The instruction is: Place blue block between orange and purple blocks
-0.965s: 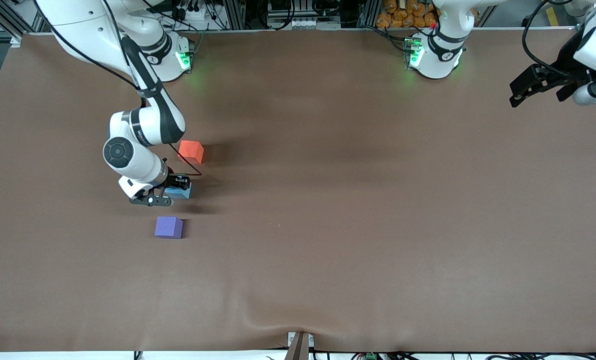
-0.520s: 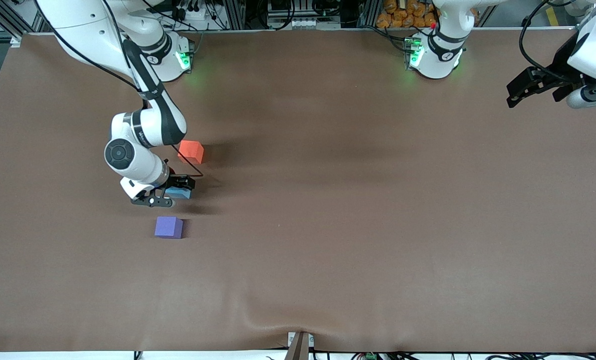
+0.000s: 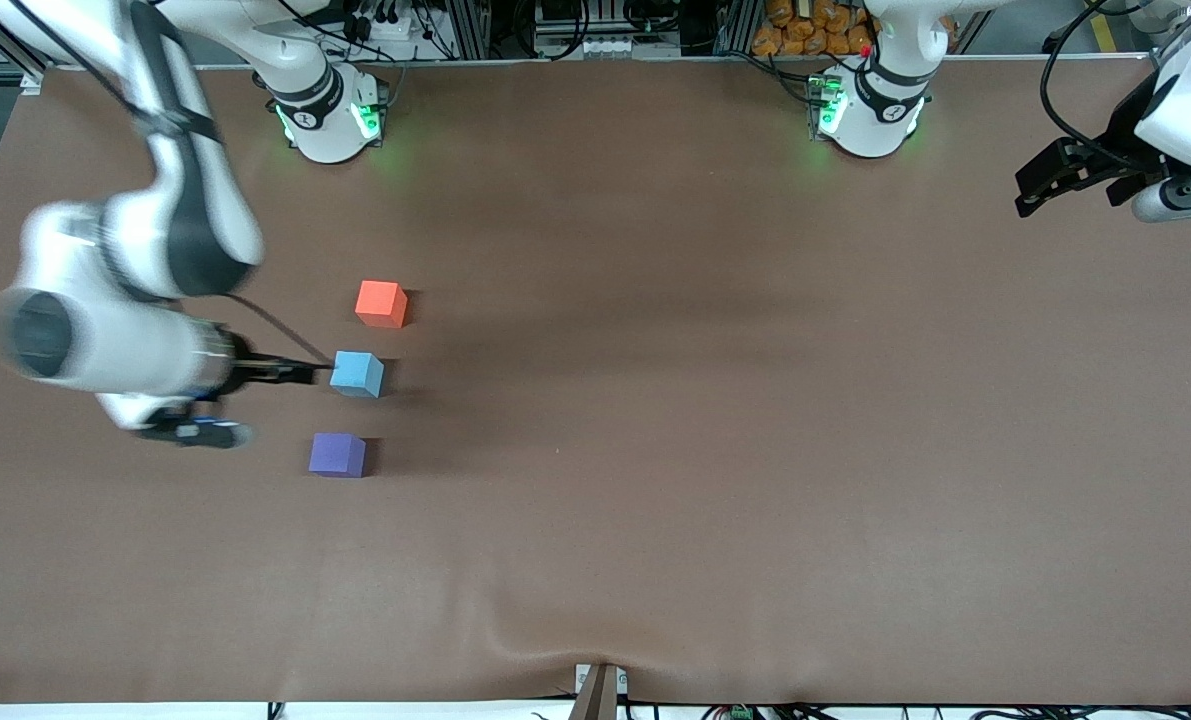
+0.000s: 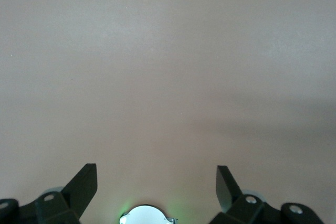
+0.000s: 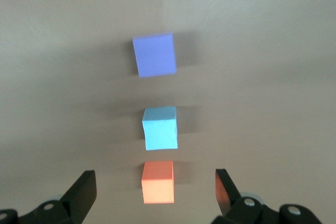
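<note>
The light blue block [image 3: 357,374] sits on the table in a line between the orange block [image 3: 381,303] and the purple block [image 3: 337,455], touching neither. My right gripper [image 3: 285,372] is open and empty, raised above the table beside the blue block toward the right arm's end, and blurred. The right wrist view shows the purple block [image 5: 154,54], the blue block [image 5: 160,128] and the orange block [image 5: 158,182] below my open right gripper [image 5: 156,184]. My left gripper [image 3: 1035,190] waits open and empty over the left arm's end of the table; the left wrist view shows it [image 4: 156,182] over bare cloth.
A brown cloth [image 3: 715,420] covers the table. The arm bases [image 3: 325,110] [image 3: 865,110] stand at the edge farthest from the front camera. A small bracket [image 3: 597,690] sits at the nearest edge.
My right gripper has let go of the blue block and pulled up and away toward the right arm's end of the table. The blue block stays put. The left arm barely moved.
</note>
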